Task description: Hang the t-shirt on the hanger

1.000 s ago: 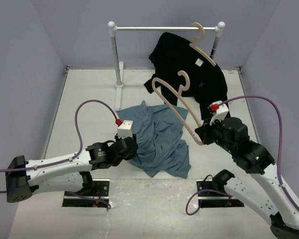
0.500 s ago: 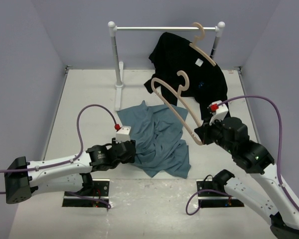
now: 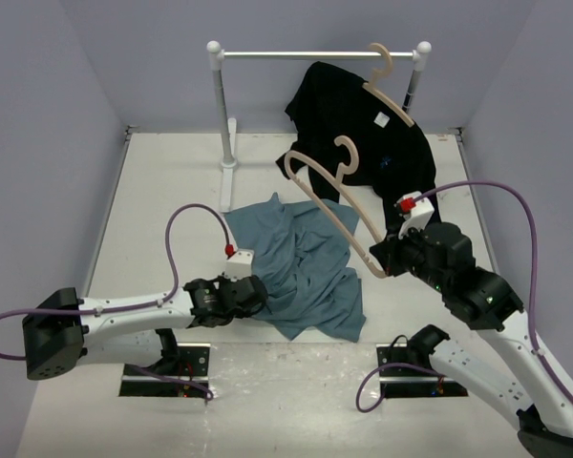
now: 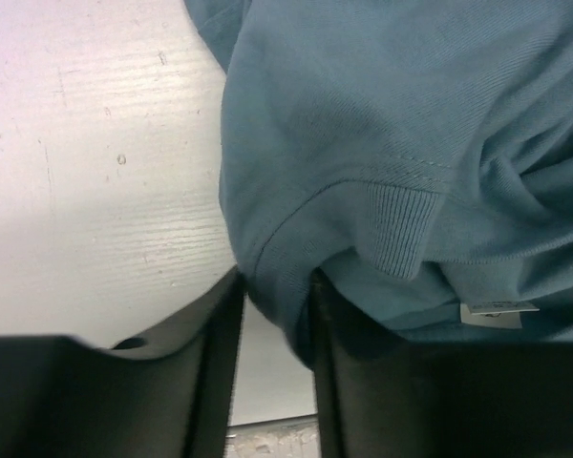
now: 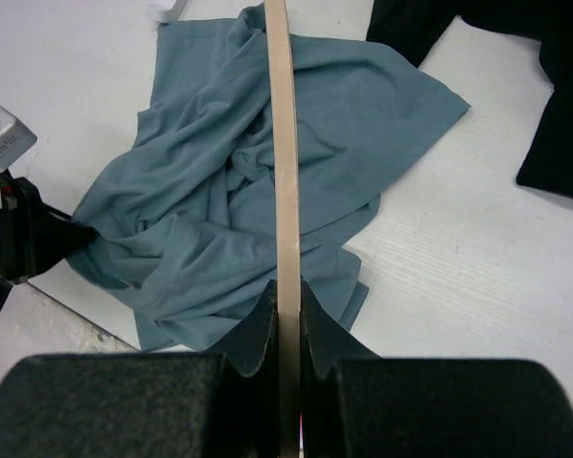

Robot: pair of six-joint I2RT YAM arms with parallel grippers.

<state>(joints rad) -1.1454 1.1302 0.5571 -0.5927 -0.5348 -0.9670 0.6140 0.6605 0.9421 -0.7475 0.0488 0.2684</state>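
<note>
The slate-blue t-shirt (image 3: 310,267) lies crumpled on the white table, and it also shows in the left wrist view (image 4: 382,114) and the right wrist view (image 5: 220,191). My left gripper (image 3: 256,291) is low at the shirt's left edge. Its jaws (image 4: 272,286) are closing on a fold of the shirt near the ribbed collar. My right gripper (image 3: 380,260) is shut on one end of the pale wooden hanger (image 3: 329,200) and holds it tilted in the air above the shirt's right side. The hanger's arm (image 5: 280,143) slants off to the left from the right gripper (image 5: 286,291).
A black shirt (image 3: 363,124) hangs on a twin hanger (image 3: 387,91) from the white rail (image 3: 315,54) at the back right, its hem near my right gripper. The rail's left post (image 3: 224,114) stands behind the t-shirt. The left gripper shows in the right wrist view (image 5: 38,239).
My left arm has dropped lower and drawn slightly toward the near edge at the shirt's left edge. The hanger has shifted slightly left in my right gripper.
</note>
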